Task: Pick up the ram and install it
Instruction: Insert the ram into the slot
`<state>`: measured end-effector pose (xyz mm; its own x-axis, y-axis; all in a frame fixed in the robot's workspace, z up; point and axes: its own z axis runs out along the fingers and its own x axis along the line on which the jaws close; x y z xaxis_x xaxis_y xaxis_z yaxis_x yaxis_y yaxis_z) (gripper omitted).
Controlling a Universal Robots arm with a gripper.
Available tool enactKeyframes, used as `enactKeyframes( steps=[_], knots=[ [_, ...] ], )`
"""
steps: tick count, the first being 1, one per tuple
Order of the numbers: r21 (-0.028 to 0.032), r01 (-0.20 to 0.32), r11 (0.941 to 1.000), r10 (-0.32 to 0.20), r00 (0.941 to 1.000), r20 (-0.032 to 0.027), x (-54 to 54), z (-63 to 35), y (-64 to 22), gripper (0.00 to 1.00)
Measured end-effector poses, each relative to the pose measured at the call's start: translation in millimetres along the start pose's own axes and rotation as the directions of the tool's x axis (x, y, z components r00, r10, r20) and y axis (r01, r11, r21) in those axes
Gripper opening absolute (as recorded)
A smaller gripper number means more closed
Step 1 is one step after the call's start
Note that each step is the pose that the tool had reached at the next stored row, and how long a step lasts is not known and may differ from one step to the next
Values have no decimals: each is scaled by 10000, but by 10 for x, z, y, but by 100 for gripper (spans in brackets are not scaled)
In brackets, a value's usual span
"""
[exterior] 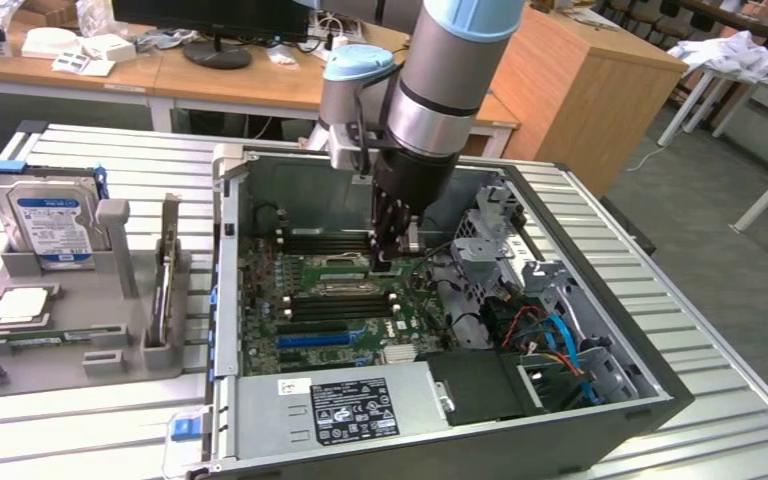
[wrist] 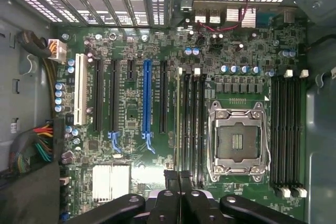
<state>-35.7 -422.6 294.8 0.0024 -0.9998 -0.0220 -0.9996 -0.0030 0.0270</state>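
Looks like the gripper (wrist: 177,177) is clamped on the thin green ram stick (wrist: 178,129), edge-down to line up with the long black memory slots (wrist: 195,129).

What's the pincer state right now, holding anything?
Pincer: closed on the ram, held edge-on over the memory slots.

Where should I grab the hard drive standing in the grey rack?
Probably the top edge, from straight above, pinching its two flat faces: the hard drive stands upright in the rack, bottom sunk in the slot, top exposed.
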Motion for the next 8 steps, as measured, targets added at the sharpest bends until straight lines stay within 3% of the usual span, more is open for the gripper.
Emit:
enactKeyframes(
  steps=[8],
  knots=[
    [0, 0, 10000, 0, 10000, 1, 2, 88, -1, 11]
  ],
)
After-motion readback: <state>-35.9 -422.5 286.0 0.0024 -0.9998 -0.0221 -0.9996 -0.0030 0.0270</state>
